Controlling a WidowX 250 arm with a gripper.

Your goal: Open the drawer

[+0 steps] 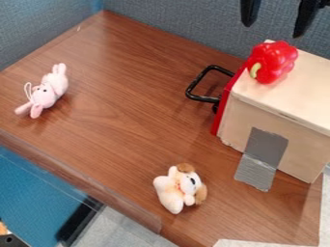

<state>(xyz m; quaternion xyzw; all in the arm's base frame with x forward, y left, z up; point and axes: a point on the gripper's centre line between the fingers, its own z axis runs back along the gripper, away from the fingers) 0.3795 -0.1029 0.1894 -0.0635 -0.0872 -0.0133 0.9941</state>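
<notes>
A light wooden box [283,103] with a red drawer front [228,103] stands at the right of the table. The drawer front sits against the box, and its black handle [203,79] points to the left. My gripper [277,17] is at the top edge, above and behind the box, with its two fingers spread apart and nothing between them. It touches neither the handle nor the box.
A red toy pepper [277,60] lies on top of the box. Grey tape [263,157] joins the box's side to the table [122,144]. A pink plush rabbit [48,91] lies left, a plush dog [177,188] near the front. Blue-grey panels [174,19] rise behind.
</notes>
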